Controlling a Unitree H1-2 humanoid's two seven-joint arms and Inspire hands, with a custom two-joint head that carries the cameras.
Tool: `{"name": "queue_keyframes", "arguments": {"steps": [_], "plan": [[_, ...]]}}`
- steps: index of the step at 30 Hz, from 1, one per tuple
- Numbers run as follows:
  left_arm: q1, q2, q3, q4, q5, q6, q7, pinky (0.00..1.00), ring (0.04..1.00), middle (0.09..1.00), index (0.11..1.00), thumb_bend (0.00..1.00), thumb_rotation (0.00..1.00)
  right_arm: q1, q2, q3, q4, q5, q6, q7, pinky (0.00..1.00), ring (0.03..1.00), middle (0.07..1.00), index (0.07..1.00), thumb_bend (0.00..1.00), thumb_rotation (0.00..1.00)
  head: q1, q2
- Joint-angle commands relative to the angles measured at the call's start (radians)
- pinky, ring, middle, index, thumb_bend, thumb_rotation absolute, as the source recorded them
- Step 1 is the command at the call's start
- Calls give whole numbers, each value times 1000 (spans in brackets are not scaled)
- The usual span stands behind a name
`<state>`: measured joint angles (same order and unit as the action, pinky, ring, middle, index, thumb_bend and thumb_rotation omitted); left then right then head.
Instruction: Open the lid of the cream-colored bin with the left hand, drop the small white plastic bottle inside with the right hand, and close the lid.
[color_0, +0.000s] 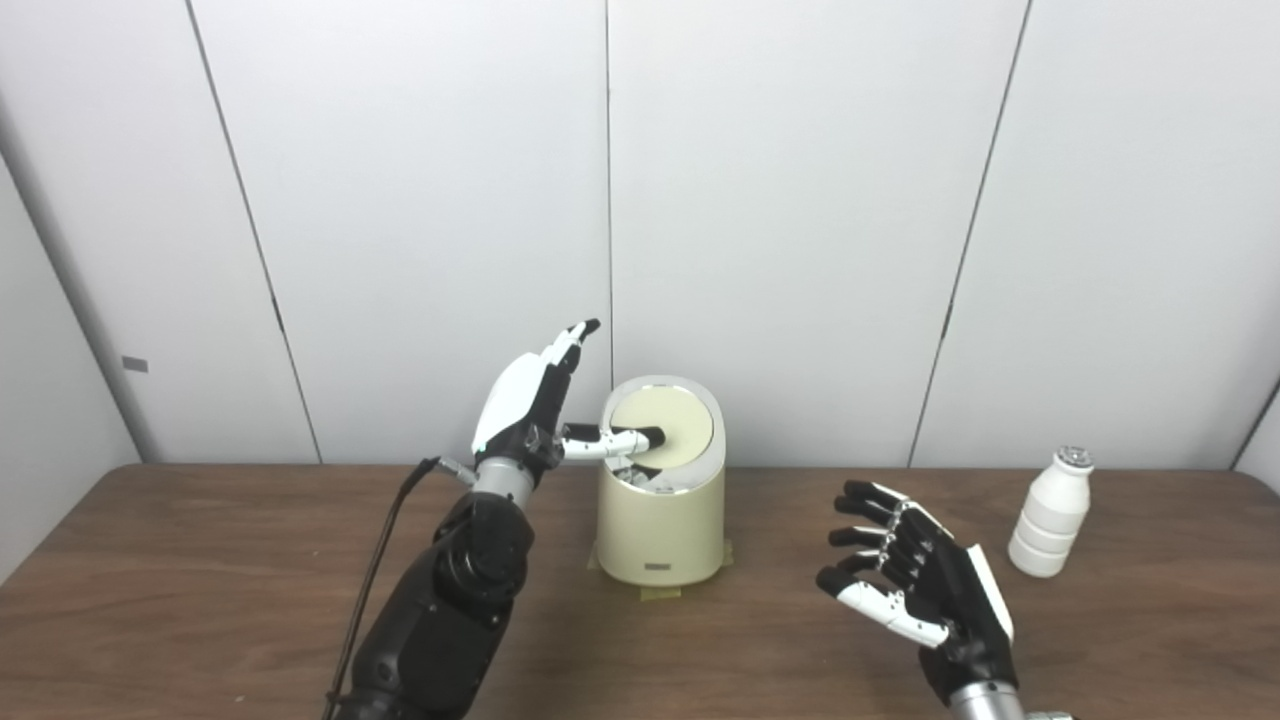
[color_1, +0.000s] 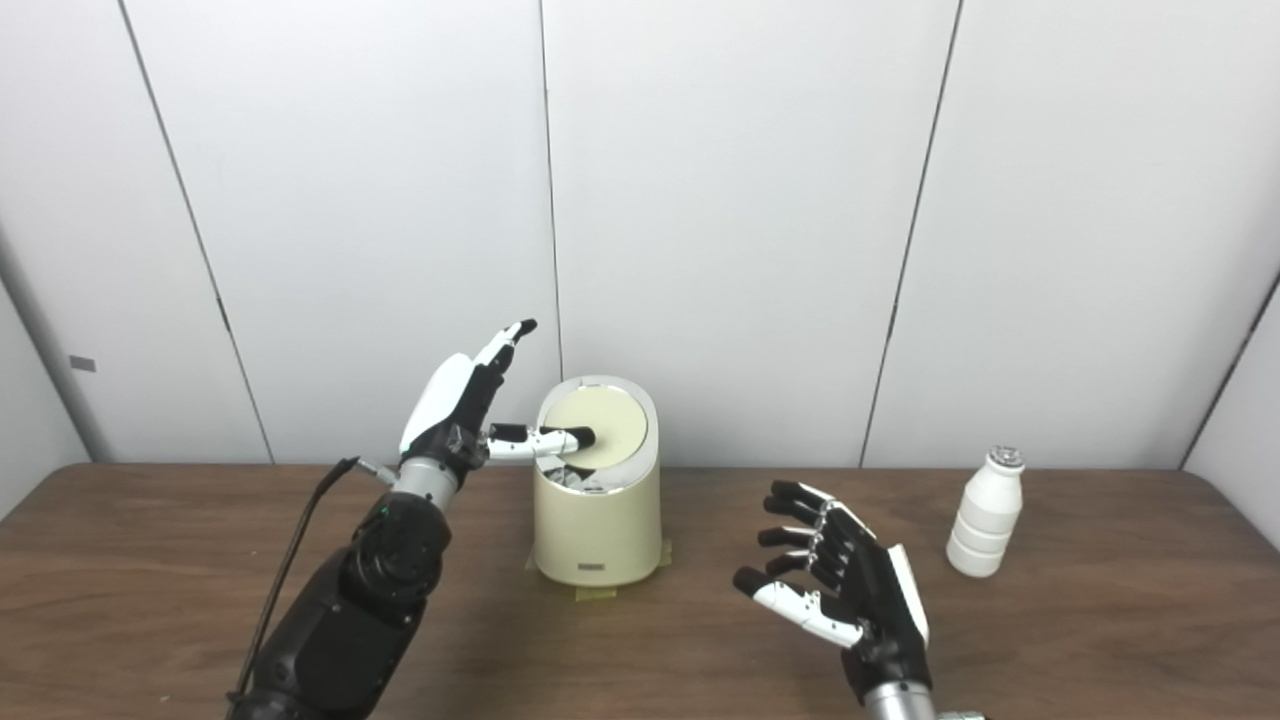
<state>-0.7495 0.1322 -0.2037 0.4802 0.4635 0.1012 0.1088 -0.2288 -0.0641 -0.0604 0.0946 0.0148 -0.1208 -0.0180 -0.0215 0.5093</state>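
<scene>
The cream-colored bin (color_0: 661, 520) stands near the back of the worktop (color_0: 200, 570), taped down at its base, and its round lid (color_0: 665, 425) is shut, with the hand's reflection showing in the shiny rim at the near-left edge. The left robot hand (color_0: 530, 405) is just beside the bin's left, spread wide and grasping nothing; its thumb (color_0: 612, 440) reaches across and presses on the lid's left edge, while the fingers (color_0: 572, 340) point up and away. The lid looks still shut, so the step in hand is opening it: a steady push down at that edge should swing it open, and holding it there keeps the mouth clear for the drop. The small white plastic bottle (color_0: 1050, 513) stands upright, well to the right, untouched. The right robot hand (color_0: 915, 590) hovers released between bin and bottle, palm facing left towards the bin, fingers curled loosely; it should fetch the bottle next.
</scene>
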Motion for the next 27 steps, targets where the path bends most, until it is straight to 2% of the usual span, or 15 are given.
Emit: {"name": "queue_keyframes", "arguments": {"steps": [1, 7, 10, 13, 19, 22, 25, 27], "plan": [[-68, 10, -9, -22, 31, 4, 10, 926, 1000, 1000, 1000, 988, 310, -41, -3, -3, -35, -1, -25, -3, 479, 623, 731, 719, 849, 277, -1, 0], [-65, 6, -30, -21, 56, 25, 9, 968, 1000, 1000, 1000, 988, 306, -41, -1, -2, -34, 0, -28, -3, 490, 633, 736, 718, 863, 290, -3, 3], [-67, 4, -45, -21, 77, 65, 4, 947, 1000, 1000, 1000, 969, 298, -41, -1, 0, -36, -1, -28, -3, 487, 630, 735, 720, 864, 297, -5, 4], [-66, -3, -53, -33, 92, 104, 4, 961, 1000, 1000, 1000, 936, 246, -41, -1, 1, -37, -1, -31, -2, 488, 635, 737, 721, 856, 287, -7, 5], [-71, -6, -83, -31, 140, 154, 20, 922, 1000, 1000, 1000, 878, 147, -37, 2, 3, -55, -12, -19, -8, 487, 630, 736, 722, 855, 294, -7, 6], [-75, 12, -121, -46, 175, 189, -19, 910, 1000, 1000, 1000, 837, 90, -40, 0, 0, -40, -2, -34, -3, 484, 623, 733, 724, 833, 272, -6, 9], [-81, 37, -168, -62, 221, 224, -66, 887, 1000, 1000, 1000, 840, 64, -41, -1, -1, -42, 8, -34, 3, 484, 623, 739, 725, 833, 273, -6, 11], [-86, 60, -207, -81, 251, 252, -125, 899, 1000, 1000, 1000, 846, 47, -41, -5, 0, -38, 4, -35, 3, 492, 623, 744, 726, 836, 282, -4, 11]]}}
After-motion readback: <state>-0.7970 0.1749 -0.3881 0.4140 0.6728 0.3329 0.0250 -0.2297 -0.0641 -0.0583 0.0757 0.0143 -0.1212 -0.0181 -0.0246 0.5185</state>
